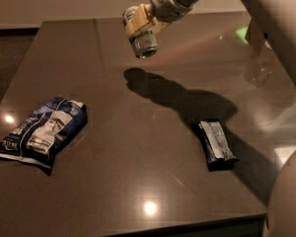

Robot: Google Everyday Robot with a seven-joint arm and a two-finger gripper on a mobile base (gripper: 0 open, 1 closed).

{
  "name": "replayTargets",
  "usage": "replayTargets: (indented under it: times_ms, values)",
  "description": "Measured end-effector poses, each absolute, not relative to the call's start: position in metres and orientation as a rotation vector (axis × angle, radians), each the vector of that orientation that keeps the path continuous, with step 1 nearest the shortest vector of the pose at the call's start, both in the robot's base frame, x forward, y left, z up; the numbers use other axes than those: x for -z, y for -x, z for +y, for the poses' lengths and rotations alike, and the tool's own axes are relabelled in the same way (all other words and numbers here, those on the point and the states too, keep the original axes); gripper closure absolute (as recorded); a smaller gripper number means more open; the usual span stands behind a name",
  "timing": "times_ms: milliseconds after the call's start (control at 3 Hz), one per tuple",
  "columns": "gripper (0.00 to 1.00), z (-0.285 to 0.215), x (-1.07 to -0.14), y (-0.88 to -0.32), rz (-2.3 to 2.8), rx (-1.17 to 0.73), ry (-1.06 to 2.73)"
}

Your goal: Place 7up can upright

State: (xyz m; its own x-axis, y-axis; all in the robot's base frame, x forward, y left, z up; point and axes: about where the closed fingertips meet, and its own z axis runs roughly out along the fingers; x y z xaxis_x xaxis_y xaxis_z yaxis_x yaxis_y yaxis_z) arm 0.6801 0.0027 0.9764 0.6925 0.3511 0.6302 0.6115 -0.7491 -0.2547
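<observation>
The 7up can is a small silver can held in the air above the far middle of the dark table. Its shiny end faces down towards me and it is tilted. My gripper is shut on the can's upper part, its pale fingers wrapped round it. The white arm reaches in from the upper right. The can's shadow falls on the table just below it.
A blue-and-white snack bag lies at the left of the table. A small dark packet lies at the right. The arm's white body fills the right side. The table's front edge runs along the bottom.
</observation>
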Motion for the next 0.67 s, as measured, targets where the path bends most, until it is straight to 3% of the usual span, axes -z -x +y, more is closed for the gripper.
replayTargets:
  times_ms: [667]
  values:
    - [1.0,0.0087,-0.9661,-0.6671,-0.757,0.87,2.341]
